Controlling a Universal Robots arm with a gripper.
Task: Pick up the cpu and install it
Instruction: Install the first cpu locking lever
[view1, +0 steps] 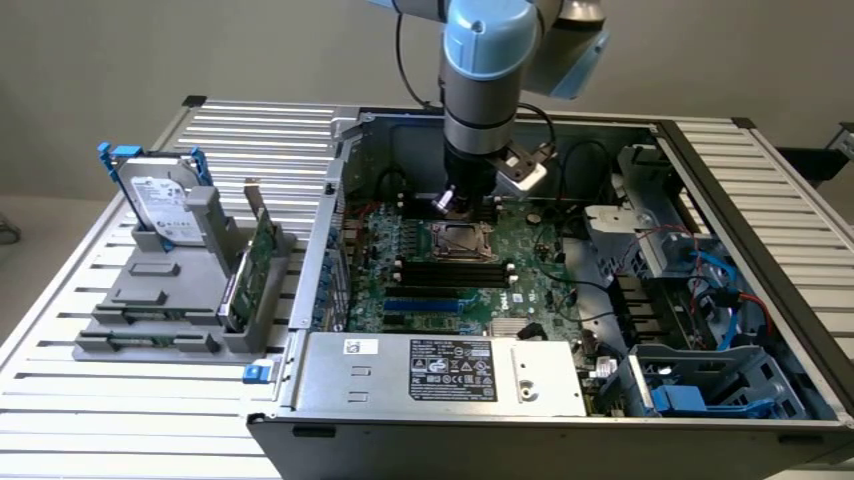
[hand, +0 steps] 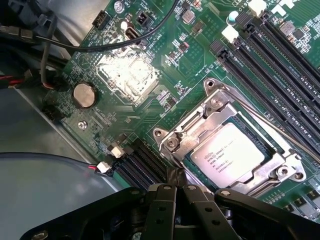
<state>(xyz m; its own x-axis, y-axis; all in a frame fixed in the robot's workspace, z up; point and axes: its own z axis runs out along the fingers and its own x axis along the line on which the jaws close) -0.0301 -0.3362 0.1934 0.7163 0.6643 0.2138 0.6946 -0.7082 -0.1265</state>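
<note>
CPU (hand: 234, 156) sits seated in motherboard socket (hand: 210, 117), retention frame around it. Gripper (hand: 175, 192) hovers just beside socket edge, fingers closed together, holding nothing.

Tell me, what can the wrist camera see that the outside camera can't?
Only the wrist view shows the printed writing on the cpu lying in its socket. Only the exterior view shows the whole computer case, the hard drive standing on a grey rack, and the slatted table. Both show the green motherboard, the metal socket frame, and the shut gripper by the socket.
</note>
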